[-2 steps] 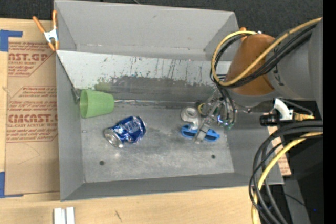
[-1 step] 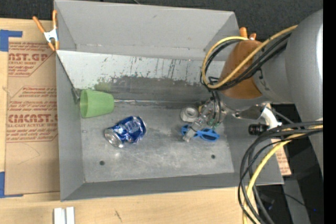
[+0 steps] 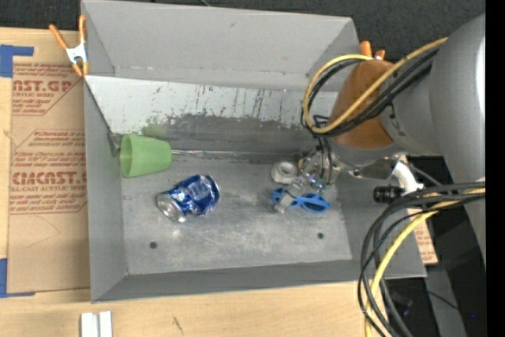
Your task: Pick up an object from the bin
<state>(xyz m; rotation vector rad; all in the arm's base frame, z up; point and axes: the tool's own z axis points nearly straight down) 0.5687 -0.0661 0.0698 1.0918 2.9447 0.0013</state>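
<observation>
Cardboard [image 3: 43,193] at left: red "CIACAST", "CAST.GP".

A small blue plastic thing [image 3: 304,203], flat with thin arms like a clip or little scissors, lies on the floor of the bin [image 3: 237,245] at its right side, just on the near side of the gripper [image 3: 314,174]. A small round silver piece [image 3: 282,170] sits close by, slightly farther back and to the left; whether the two touch cannot be told. Well to the left, a crushed blue-and-white drink can [image 3: 189,197] lies on its side, its silver end pointing near-left. Farther left again, a light green plastic cup [image 3: 144,155] lies on its side by the left wall, its wider end toward that wall.
</observation>
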